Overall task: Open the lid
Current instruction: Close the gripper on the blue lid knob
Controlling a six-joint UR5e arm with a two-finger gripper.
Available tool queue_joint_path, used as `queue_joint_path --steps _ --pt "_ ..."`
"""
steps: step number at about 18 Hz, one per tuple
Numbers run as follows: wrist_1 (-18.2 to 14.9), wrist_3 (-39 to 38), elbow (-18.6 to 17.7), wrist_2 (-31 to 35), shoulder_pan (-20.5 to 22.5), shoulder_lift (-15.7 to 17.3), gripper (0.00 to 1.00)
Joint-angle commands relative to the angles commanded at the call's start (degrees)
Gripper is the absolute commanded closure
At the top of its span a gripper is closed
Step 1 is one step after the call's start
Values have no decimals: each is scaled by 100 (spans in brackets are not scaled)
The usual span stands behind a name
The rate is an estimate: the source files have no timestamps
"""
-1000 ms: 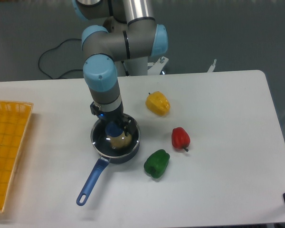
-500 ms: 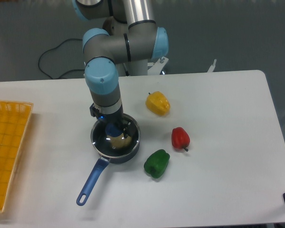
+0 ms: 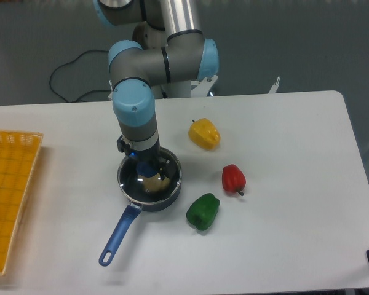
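Observation:
The dark blue saucepan (image 3: 132, 190) stands left of the table's middle, its long handle (image 3: 117, 236) pointing to the front left. The lid (image 3: 162, 186), a glass disc with a metal rim, lies on the pan, and something tan shows through the glass. Its blue knob (image 3: 149, 167) sits at the centre. My gripper (image 3: 148, 165) points straight down over the pan. Its dark fingers stand on either side of the knob with a gap showing, so it looks open. The fingertips are partly hidden by the wrist.
A yellow pepper (image 3: 205, 133) lies right of the pan, with a red pepper (image 3: 234, 179) and a green pepper (image 3: 203, 211) nearer the front. An orange basket (image 3: 9, 196) fills the left edge. A black cable (image 3: 67, 74) lies behind the table.
The wrist has sunk a little lower toward the lid's knob. The lid and pan have not moved.

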Motion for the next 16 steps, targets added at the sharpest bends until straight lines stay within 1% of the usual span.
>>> queue_joint_path --steps 2,4,9,13,14,15,16 --pt "9 0 0 0 0 -26 8" --pt "26 0 0 0 0 -35 13" --pt "18 9 0 0 0 -35 37" --pt "18 9 9 -79 9 -35 54" --pt "18 0 9 -79 9 -27 59" --pt "18 0 9 -79 9 -27 64" --pt "18 0 9 -79 9 -27 64"
